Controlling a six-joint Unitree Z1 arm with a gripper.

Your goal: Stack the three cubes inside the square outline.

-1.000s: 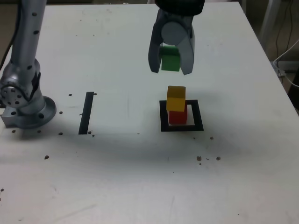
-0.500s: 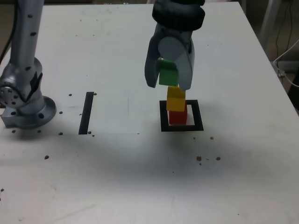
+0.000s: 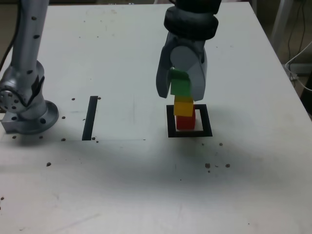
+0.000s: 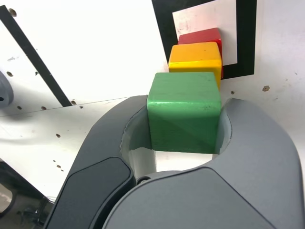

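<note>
Your grey two-fingered hand (image 3: 181, 92) grips the green cube (image 3: 180, 84); yellow cube (image 3: 184, 106) sits on red (image 3: 185, 122), final placement left.

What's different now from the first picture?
The gripper has come down in the exterior view with the green cube still clamped in it, so the green cube now appears just above the yellow cube. Nothing was newly grasped or let go. The yellow cube, the red cube and the square outline stayed put.
</note>
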